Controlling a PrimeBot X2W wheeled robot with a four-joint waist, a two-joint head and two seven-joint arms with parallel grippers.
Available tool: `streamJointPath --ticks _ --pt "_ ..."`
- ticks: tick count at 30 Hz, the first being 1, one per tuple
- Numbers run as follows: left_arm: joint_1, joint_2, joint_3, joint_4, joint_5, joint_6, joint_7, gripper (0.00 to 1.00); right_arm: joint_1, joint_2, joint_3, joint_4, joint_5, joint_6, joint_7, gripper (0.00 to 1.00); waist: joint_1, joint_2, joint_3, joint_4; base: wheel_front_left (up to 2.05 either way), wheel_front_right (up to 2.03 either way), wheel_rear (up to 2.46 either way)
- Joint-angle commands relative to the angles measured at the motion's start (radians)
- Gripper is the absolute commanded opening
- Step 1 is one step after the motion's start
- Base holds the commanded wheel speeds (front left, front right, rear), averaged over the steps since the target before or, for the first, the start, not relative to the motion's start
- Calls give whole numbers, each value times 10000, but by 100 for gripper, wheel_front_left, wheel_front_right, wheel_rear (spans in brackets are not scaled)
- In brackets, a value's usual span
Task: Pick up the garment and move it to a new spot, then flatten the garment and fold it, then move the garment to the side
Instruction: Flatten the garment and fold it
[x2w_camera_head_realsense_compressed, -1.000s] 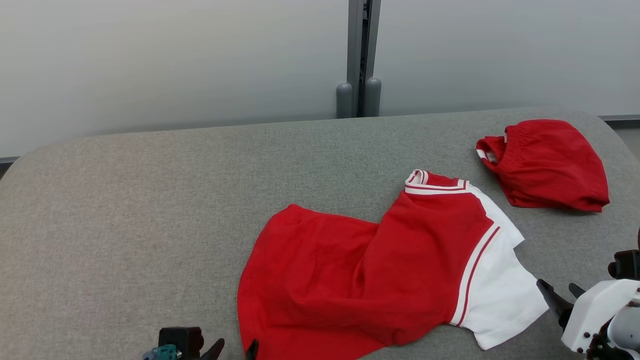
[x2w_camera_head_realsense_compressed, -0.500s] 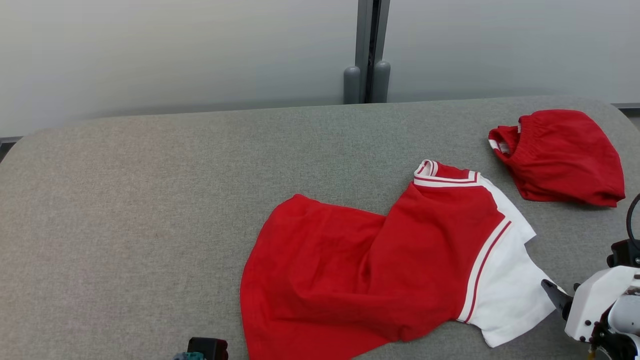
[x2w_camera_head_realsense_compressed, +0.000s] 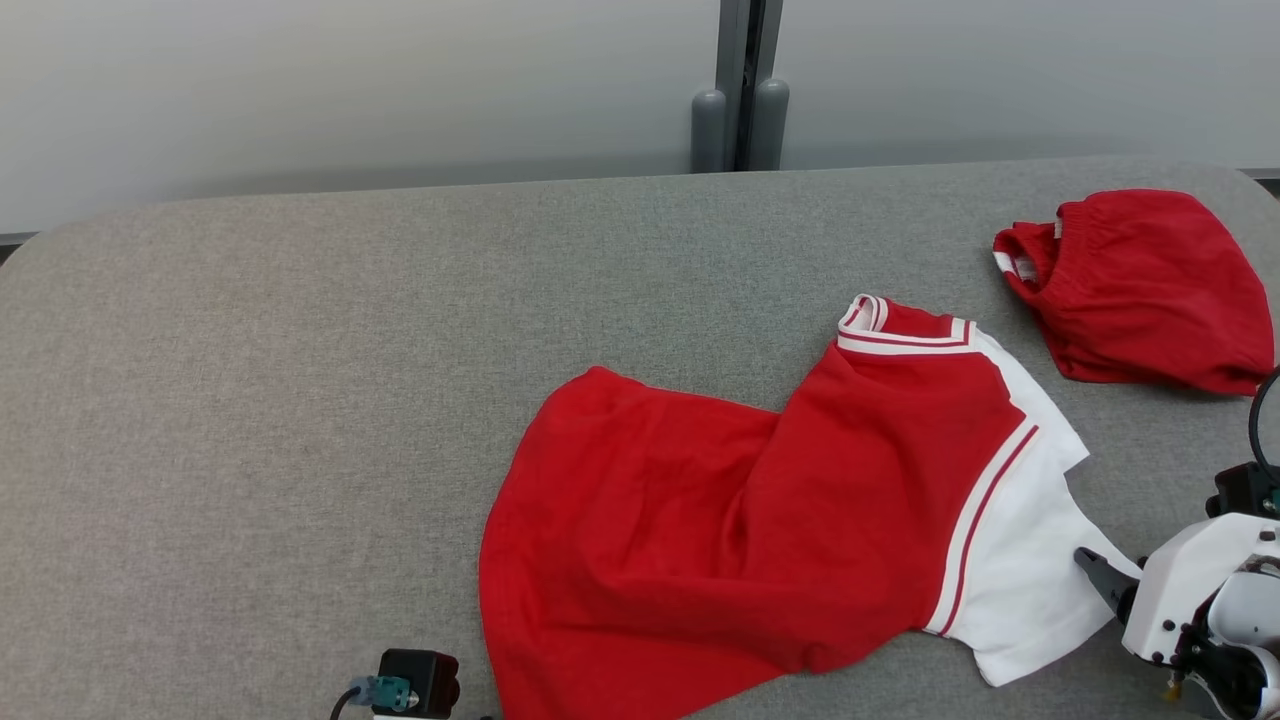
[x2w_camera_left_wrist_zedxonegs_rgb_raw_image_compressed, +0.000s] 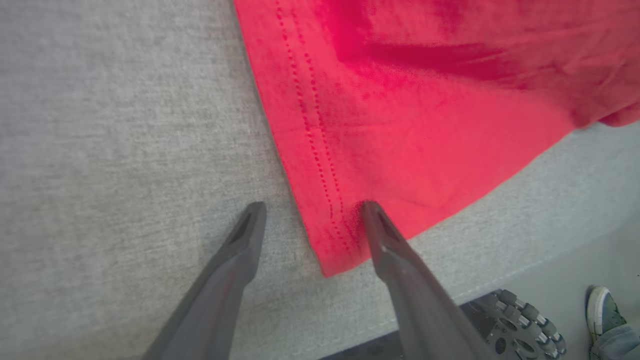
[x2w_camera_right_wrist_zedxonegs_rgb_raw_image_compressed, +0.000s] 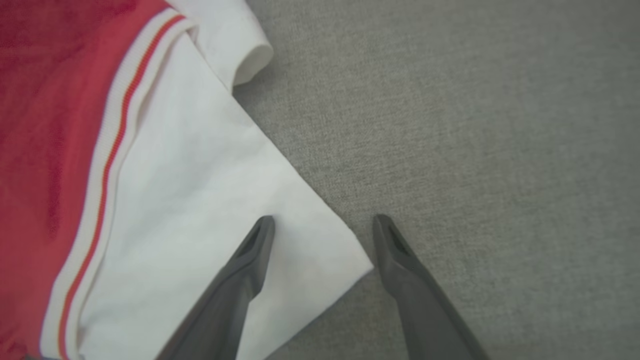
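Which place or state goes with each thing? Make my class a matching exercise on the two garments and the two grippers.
Things:
1. red-and-white shirt
2. all-red garment
3. left gripper
4. right gripper

Places or states:
A. open, astride a white corner
B. far right of the table
C. open, astride a red hem corner
D. spread near the table's front middle

Pairs: 1-D, 2-B, 3-C, 4-A
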Motion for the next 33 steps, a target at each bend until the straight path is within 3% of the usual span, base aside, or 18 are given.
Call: streamJointPath --ticks 1,2,3,4,5,6,7,8,9,23,28,33 --pt "44 -151 -276 272 -96 -49 284 100 -66 12 76 164 129 7 -62 100 0 -1 36 19 0 0 0" --pt "33 -157 -311 245 -116 -60 342 100 -92 29 141 217 179 7 -41 100 0 -1 54 26 0 0 0" --pt "42 -173 -357 220 -153 -81 410 87 -125 55 211 264 260 7 -46 100 0 -1 74 36 0 0 0" --pt "51 -186 -397 183 -175 -100 439 78 -162 75 281 307 344 9 -62 84 0 -1 97 48 0 0 0" --pt "47 -196 -421 139 -186 -117 478 60 -183 90 354 353 414 17 -68 45 0 -1 119 57 0 0 0" --pt "44 -205 -431 112 -190 -126 460 41 -191 100 407 390 476 17 -76 26 0 -1 137 62 0 0 0" --pt "41 -200 -441 85 -183 -126 459 18 -210 120 465 425 540 17 -78 0 0 -1 154 64 0 0 0" --pt "43 -175 -438 68 -179 -127 458 5 -238 141 529 444 618 17 -48 0 0 -1 172 67 0 0 0" --pt "31 -147 -424 59 -179 -119 471 0 -259 138 584 451 692 15 -23 0 0 -1 184 70 0 0 0" --pt "-221 113 8 -412 -185 17 -162 0 -282 -306 907 -219 1500 13 -1095 0 0 -1 42 111 0 0 0" --pt "-265 318 345 -966 -195 166 -467 0 197 -530 853 -1088 1941 14 -1781 0 0 -1 -98 227 0 0 0" --pt "-38 790 1082 -2037 -180 485 -834 0 1171 -458 470 -2723 2758 14 -2303 0 0 -1 -275 245 0 0 0"
